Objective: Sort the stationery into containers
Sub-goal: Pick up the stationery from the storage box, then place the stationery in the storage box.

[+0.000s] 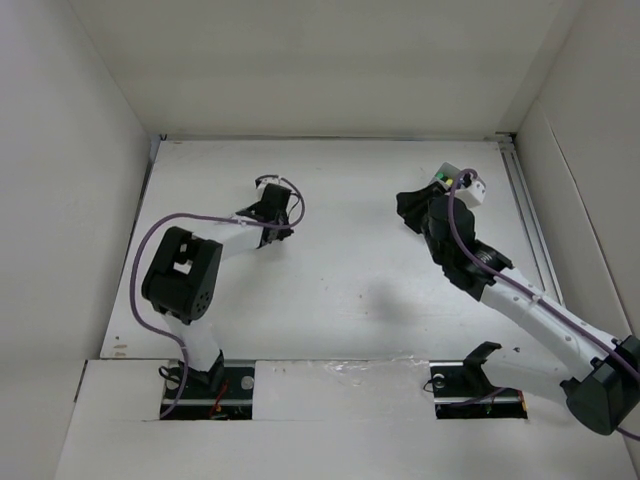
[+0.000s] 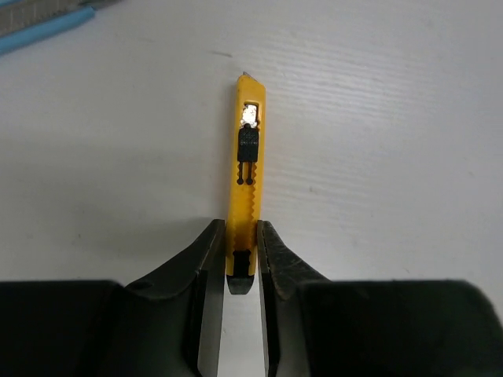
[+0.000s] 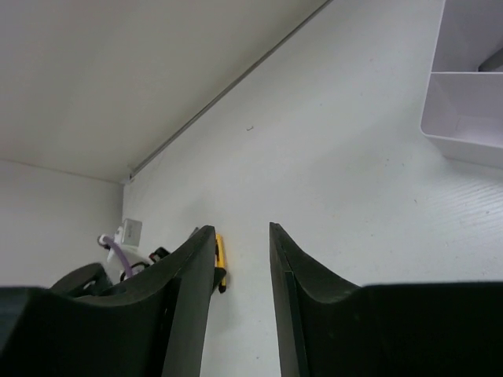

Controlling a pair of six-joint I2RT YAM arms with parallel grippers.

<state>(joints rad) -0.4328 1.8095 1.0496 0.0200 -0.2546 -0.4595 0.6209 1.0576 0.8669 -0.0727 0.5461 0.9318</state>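
The yellow box cutter [image 2: 247, 165] lies flat on the white table, its black end between the fingers of my left gripper [image 2: 240, 225], which is shut on its sides. The box cutter also shows in the right wrist view [image 3: 220, 255]. A bluish box cutter lies at the far left of the left wrist view. My right gripper [image 3: 240, 228] is open and empty, above the table near the white divided box [image 3: 471, 118]. A dark item [image 3: 491, 59] shows in the box's far compartment. From above, the right arm hides most of the box [image 1: 452, 176]. The scissors and markers are out of view.
The workspace is walled on the left, back and right. A metal rail [image 1: 530, 215] runs along the right edge of the table. The left arm [image 1: 180, 275] is bent over the left half, and the right arm [image 1: 520, 300] reaches diagonally toward the back right.
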